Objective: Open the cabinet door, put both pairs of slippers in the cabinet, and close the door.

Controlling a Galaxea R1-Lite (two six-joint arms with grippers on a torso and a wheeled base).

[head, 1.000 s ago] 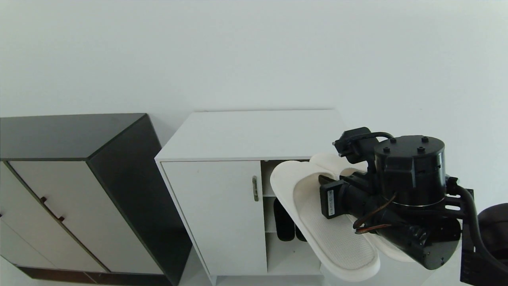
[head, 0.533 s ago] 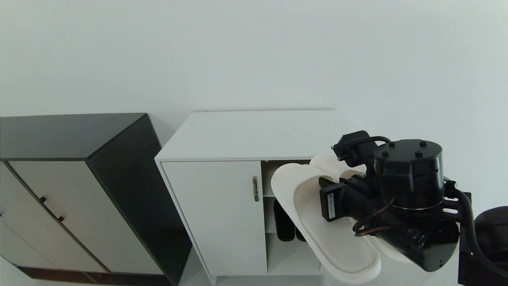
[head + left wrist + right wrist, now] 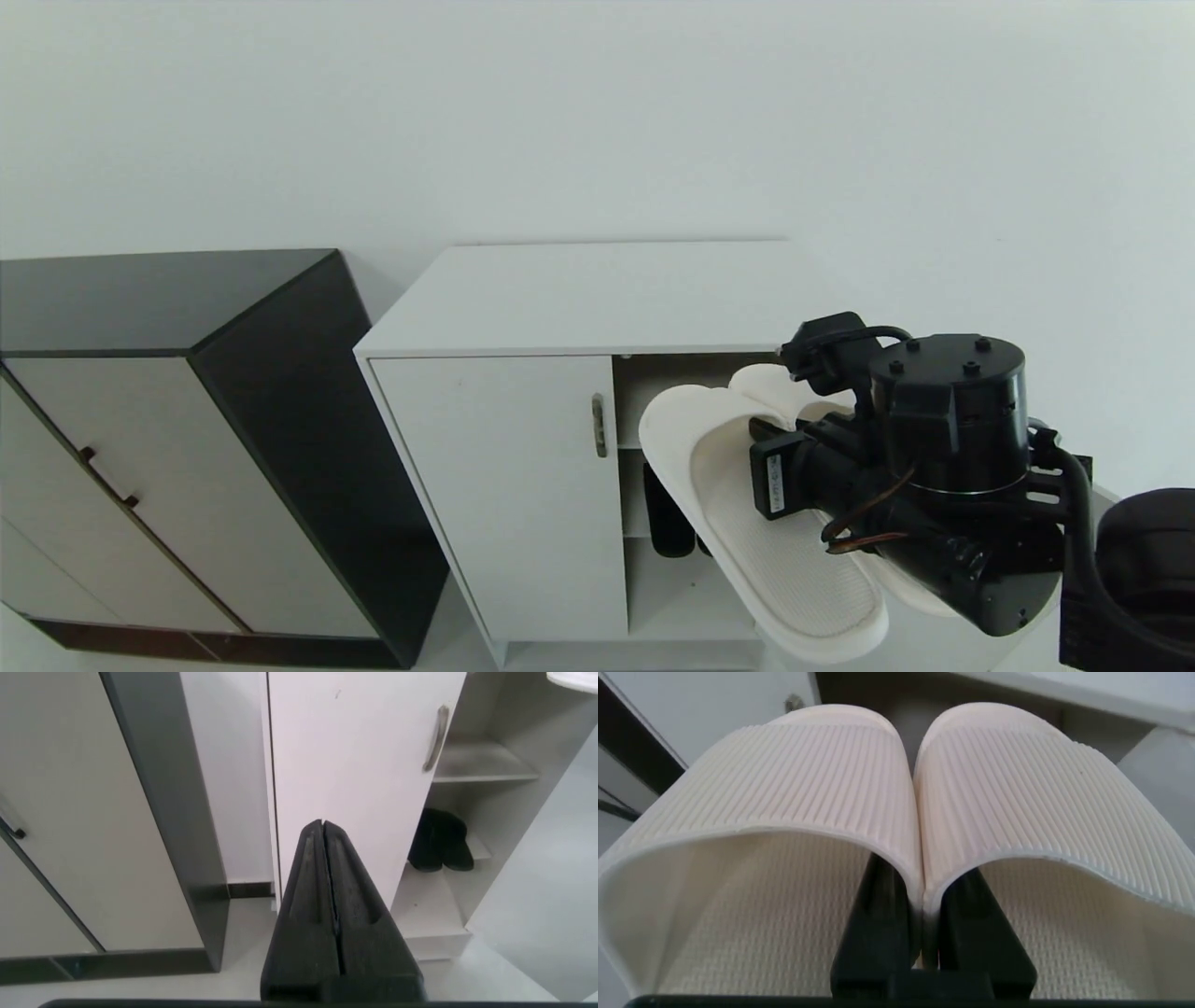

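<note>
A white cabinet [image 3: 579, 299] stands against the wall, its left door [image 3: 509, 485] shut and its right side open onto shelves. A black pair of slippers [image 3: 668, 527] stands on the middle shelf, also seen as the black pair [image 3: 442, 842] in the left wrist view. My right gripper [image 3: 923, 929] is shut on the inner edges of a cream pair of slippers [image 3: 747, 504], held in front of the open compartment with the toes toward the top shelf. The cream slippers [image 3: 906, 803] sit side by side. My left gripper [image 3: 323, 845] is shut and empty, low in front of the shut door.
A black cabinet [image 3: 168, 308] with light doors stands left of the white one, with a narrow gap between them. The shut door has a metal handle [image 3: 597, 425] at its right edge. Pale floor lies in front.
The head camera has shifted, so the cabinets sit slightly higher in the picture. My right gripper with the cream slippers has kept nearly the same place relative to the opening.
</note>
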